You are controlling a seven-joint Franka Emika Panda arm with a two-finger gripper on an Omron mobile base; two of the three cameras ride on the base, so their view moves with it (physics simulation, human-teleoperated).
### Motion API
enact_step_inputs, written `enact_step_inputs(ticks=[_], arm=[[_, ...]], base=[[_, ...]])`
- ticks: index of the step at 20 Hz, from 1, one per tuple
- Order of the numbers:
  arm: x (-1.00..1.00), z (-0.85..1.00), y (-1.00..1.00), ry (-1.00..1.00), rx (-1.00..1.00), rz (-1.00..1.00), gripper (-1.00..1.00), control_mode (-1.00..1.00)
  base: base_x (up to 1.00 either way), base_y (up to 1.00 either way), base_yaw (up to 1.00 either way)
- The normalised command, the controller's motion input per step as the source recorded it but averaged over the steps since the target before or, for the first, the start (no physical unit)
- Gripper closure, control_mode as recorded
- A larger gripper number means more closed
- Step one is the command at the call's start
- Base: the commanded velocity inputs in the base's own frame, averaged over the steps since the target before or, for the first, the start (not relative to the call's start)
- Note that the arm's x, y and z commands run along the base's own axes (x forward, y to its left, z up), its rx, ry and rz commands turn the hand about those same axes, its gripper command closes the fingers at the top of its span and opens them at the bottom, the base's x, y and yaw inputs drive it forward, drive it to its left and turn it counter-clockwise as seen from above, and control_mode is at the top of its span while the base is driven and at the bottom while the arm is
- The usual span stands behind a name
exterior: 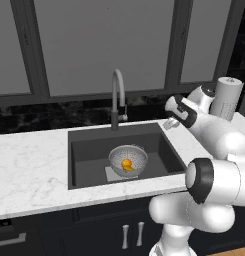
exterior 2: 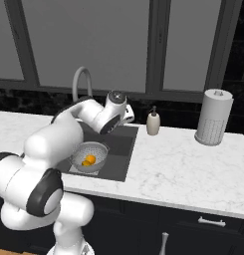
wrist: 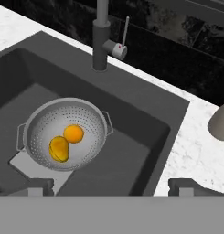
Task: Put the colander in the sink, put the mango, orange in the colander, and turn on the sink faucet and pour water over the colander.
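Observation:
The silver perforated colander (wrist: 44, 124) stands in the dark sink (wrist: 131, 114), partly over a lighter square patch on the bottom. Inside it lie the round orange (wrist: 73, 133) and the yellow-orange mango (wrist: 59, 149), side by side. The base views show the same colander (exterior: 137, 154) (exterior 2: 97, 148) with fruit in it. The grey gooseneck sink faucet (exterior: 117, 92) rises behind the basin; its stem (wrist: 100, 45) and thin side lever (wrist: 125, 31) are near. No water runs. My gripper (wrist: 112, 186) hangs open and empty above the sink's right rear part, right of the faucet.
A beige soap dispenser (exterior 2: 153, 122) stands on the white marble counter (exterior 2: 183, 164) right of the sink. A paper towel roll (exterior 2: 213, 117) stands further right. Dark windows and a black backsplash close off the back.

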Motion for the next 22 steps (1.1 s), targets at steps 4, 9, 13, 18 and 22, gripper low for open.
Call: enact_step_inputs(ticks=[4, 9, 13, 18, 22], arm=[[0.0, 0.0, 0.12, -0.28, 0.17, 0.0, -1.0, -1.0], [0.08, 0.0, 0.18, -0.33, 0.16, -0.03, -1.0, -1.0], [0.07, 0.0, 0.12, -0.26, 0.12, -0.04, -1.0, -1.0], [0.0, 0.0, 0.06, -0.1, 0.08, 0.0, -1.0, -1.0], [0.06, 0.0, 0.06, -0.04, 0.13, 0.0, -1.0, -1.0]], base=[[0.0, 0.0, 0.0], [0.0, 0.0, 0.0], [0.0, 0.0, 0.0], [0.0, 0.0, 0.0], [0.0, 0.0, 0.0]])
